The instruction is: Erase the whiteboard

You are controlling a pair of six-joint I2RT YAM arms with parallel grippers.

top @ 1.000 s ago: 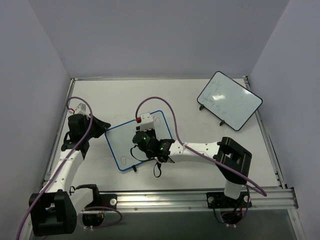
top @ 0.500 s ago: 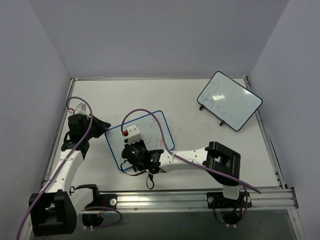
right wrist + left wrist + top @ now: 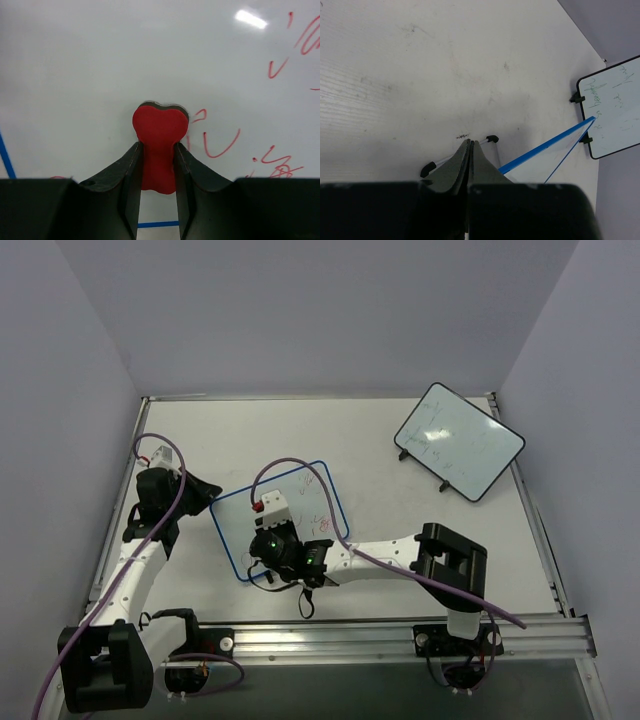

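the whiteboard (image 3: 235,525) lies in the middle of the surface (image 3: 400,440), red scribbles (image 3: 220,145) showing beside the red eraser (image 3: 159,125) that the right tool (image 3: 156,147) pinches against it mid-wipe, the left tool (image 3: 470,145) pressed together at its corner, so the next stroke likely needs to sweep across those marks.

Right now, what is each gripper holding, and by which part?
Right gripper: a red eraser, pinched at its narrow middle. Left gripper: shut at a corner of the whiteboard; it holds nothing.
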